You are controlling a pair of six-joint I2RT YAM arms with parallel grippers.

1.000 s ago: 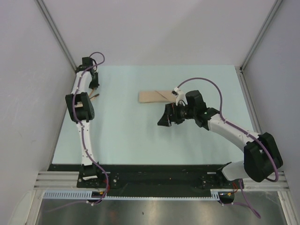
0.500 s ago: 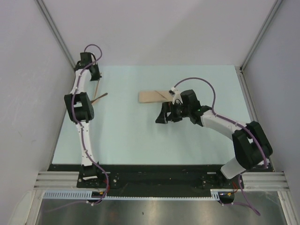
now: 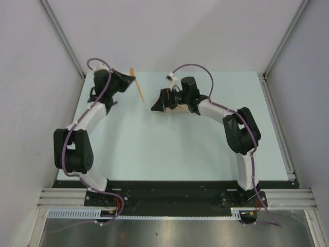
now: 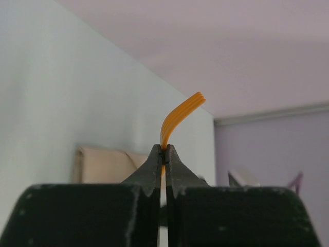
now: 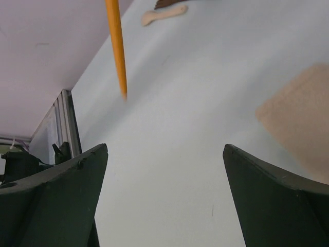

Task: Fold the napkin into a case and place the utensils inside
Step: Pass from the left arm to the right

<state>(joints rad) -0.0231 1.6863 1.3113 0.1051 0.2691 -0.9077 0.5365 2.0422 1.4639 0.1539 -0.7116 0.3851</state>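
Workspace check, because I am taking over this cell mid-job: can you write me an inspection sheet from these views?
Surface: pale green table, no spills seen.
Job's things: folded napkin at far centre; orange utensil held in the air; wooden spoon lying on the table.
Clutter: nothing seen.
Grippers: left gripper shut on the orange utensil; right gripper open by the napkin.
Cables: purple cables looped over both arms.
Surroundings: grey walls on three sides.

a lab test booth: white panel walls (image 3: 180,31), aluminium rails (image 3: 61,198), pale tabletop (image 3: 169,149).
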